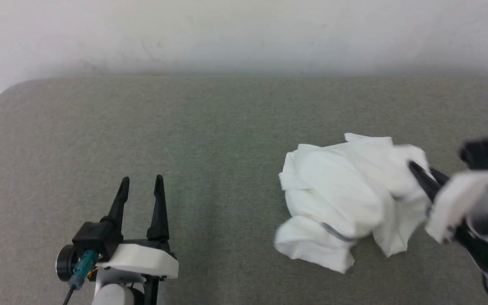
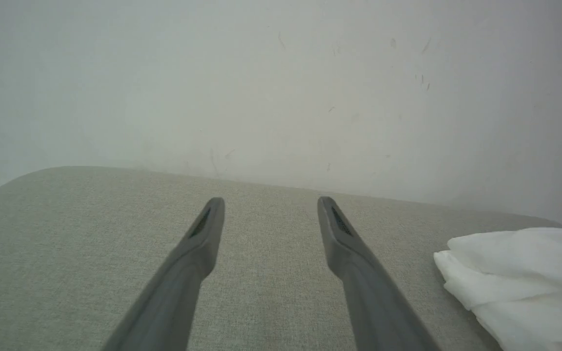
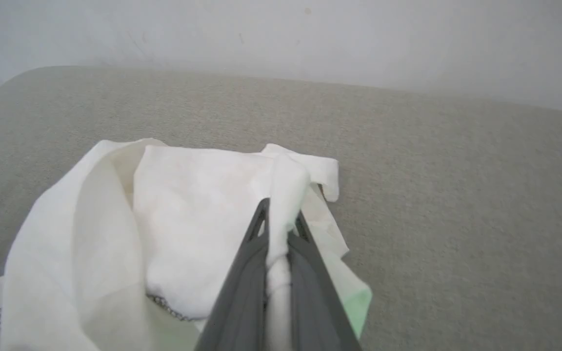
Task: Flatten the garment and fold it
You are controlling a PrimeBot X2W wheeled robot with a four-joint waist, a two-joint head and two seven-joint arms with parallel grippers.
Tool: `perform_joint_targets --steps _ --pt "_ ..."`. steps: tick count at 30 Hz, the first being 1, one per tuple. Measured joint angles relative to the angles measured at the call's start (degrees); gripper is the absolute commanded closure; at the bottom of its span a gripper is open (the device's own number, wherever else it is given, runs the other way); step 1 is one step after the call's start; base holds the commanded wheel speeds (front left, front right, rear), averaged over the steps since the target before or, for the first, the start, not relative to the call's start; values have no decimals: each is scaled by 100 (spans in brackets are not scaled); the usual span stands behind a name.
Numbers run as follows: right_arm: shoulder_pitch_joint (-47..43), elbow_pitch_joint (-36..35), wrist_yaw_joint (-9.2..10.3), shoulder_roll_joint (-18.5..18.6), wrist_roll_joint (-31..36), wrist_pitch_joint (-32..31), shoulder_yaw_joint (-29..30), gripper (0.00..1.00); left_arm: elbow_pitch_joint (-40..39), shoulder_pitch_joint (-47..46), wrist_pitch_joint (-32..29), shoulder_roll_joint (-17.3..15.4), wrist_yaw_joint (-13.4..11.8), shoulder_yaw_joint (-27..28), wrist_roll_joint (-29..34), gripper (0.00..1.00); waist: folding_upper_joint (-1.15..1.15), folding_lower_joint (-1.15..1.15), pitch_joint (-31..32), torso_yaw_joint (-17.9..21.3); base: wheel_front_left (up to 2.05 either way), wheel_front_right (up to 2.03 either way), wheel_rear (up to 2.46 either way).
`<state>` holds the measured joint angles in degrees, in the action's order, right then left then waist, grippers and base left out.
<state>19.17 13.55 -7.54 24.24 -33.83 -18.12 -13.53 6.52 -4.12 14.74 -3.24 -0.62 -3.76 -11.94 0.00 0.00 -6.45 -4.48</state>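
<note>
The white garment [image 1: 345, 203] lies crumpled in a heap on the right half of the grey surface, a short grey seam line showing at its lower front. My right gripper [image 1: 415, 167] reaches into its right side from the lower right. In the right wrist view that gripper [image 3: 281, 217] is shut on a pinched ridge of the garment [image 3: 188, 229], cloth squeezed between both fingers. My left gripper [image 1: 141, 181] stands open at the lower left, well apart from the cloth, nothing between its fingers [image 2: 208, 229]. The garment's edge [image 2: 520, 273] shows at the right of the left wrist view.
The grey fabric surface [image 1: 184, 135] stretches wide, with a rounded corner at the far left [image 1: 11, 91] and a pale wall [image 1: 244, 34] directly behind its back edge. Bare surface lies between the left gripper and the heap.
</note>
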Motion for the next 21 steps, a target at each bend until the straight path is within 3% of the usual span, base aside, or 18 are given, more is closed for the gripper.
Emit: perform_joint_targets --steps 3,8,9,10,11,12,18,21 --pt "-1038 -246 0 -303 400 -103 1176 100 15 55 0 0 7 44 63 0 0 0 48 175 0 0 0" --pt "-2228 -654 0 -1218 1194 -224 2661 100 60 55 -1 -2 15 82 142 0 0 0 89 418 0 0 0" --pt "-2358 -695 1 -1384 1304 -233 2799 83 69 54 -1 -2 18 86 146 0 0 -1 91 449 0 0 0" --pt "-2454 -734 1 -1543 1402 -223 2880 51 81 54 0 -1 35 87 147 0 0 0 92 473 0 0 0" --pt "-2520 -784 1 -1663 1451 -167 2903 4 101 52 0 -1 57 89 151 0 0 0 91 487 0 0 0" --pt "-2544 -853 1 -1770 1502 -49 2909 0 122 52 0 0 58 89 156 0 0 0 91 493 0 0 0" --pt "-2514 -1400 0 -2028 1804 1114 2996 0 231 53 0 -1 60 111 180 0 1 0 166 455 0 0 0" --pt "-2511 -1579 0 -2064 1915 1399 2916 0 255 55 0 -1 62 114 180 0 1 0 227 414 0 0 0"
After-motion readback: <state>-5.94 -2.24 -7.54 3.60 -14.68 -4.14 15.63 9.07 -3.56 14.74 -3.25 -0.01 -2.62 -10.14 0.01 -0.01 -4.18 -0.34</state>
